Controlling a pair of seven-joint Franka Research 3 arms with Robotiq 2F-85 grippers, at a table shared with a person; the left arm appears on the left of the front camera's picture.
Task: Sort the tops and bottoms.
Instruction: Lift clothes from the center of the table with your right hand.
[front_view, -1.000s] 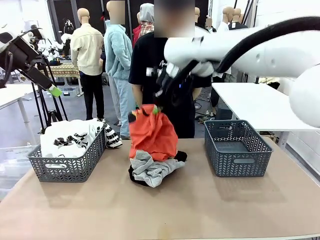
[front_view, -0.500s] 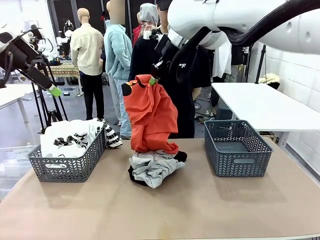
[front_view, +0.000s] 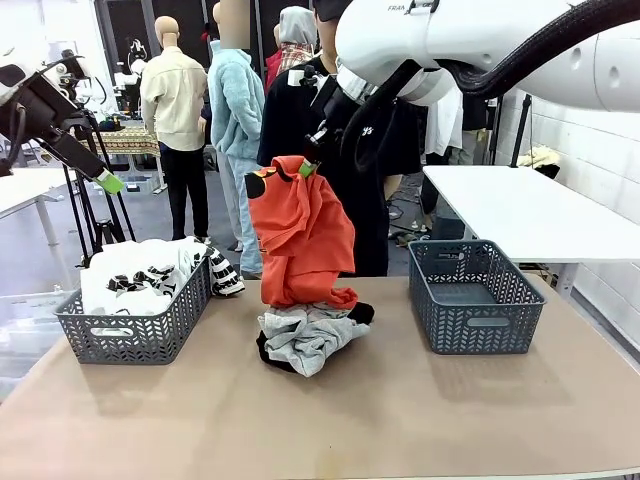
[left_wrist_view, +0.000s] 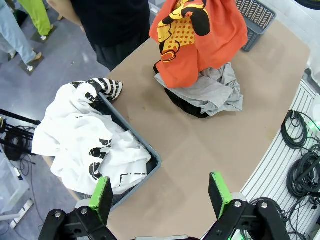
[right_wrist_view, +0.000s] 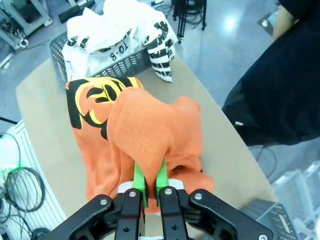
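Frame centre, the right gripper (front_view: 305, 168) clamps the soft orange shirt (front_view: 300, 240), its folds draping onto a crumpled grey shirt (front_view: 305, 338). The left gripper (left_wrist_view: 160, 191) gapes empty.

Orange shirt (left_wrist_view: 210, 45) shows a yellow-black graphic, white shirt (left_wrist_view: 85, 145) black print, light grey shirt (left_wrist_view: 215, 92) is plain.

Glossy white arm (front_view: 450, 35), thick black cable (front_view: 545, 45); black right claw (right_wrist_view: 149, 175) (green pads (right_wrist_view: 138, 176)).
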